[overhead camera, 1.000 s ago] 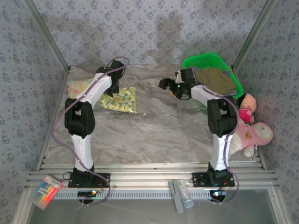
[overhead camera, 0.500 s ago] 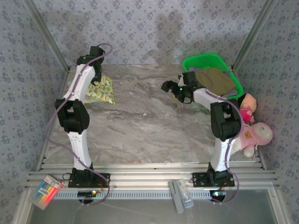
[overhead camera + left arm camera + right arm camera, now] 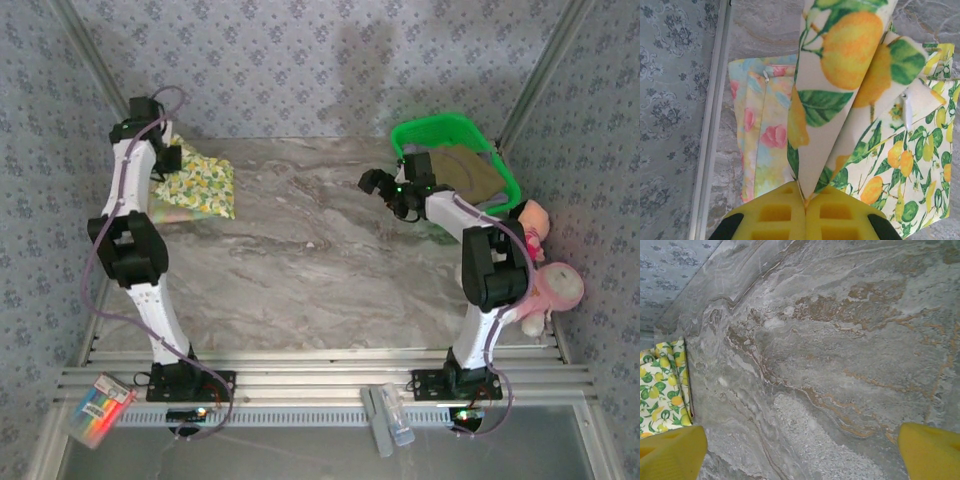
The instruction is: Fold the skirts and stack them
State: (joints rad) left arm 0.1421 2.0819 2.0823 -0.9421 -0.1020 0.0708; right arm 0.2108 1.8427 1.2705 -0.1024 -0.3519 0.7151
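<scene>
the left hand (image 3: 166,158) is at the far end of the surface (image 3: 320,280) from the basket (image 3: 432,127), up by the back wall. in the left wrist view this hand (image 3: 804,200) has its yellow fingers pressed together on a fold of the fruit skirt (image 3: 840,75), so the cloth rises from the pinch as a lifted flap while the rest of it lies spread on the surface. from above the fruit skirt (image 3: 205,182) sits well apart from the basket, on the opposite side of the surface. the floral skirt (image 3: 765,135) lies flat under it, and its pastel edge (image 3: 163,205) shows on the side turned away from the basket. the olive skirt (image 3: 470,170) lies inside the basket, covering most of it. the right hand (image 3: 375,183) hangs just beside the basket, on the side facing the fruit skirt, above bare surface. in the right wrist view the right hand (image 3: 802,450) is spread wide, its two yellow fingers at opposite corners with nothing between them but marbled surface, and a corner of the fruit skirt (image 3: 660,395) shows far off. two pink plush toys (image 3: 548,285) sit just on the near side of the basket, at the edge of the surface.
</scene>
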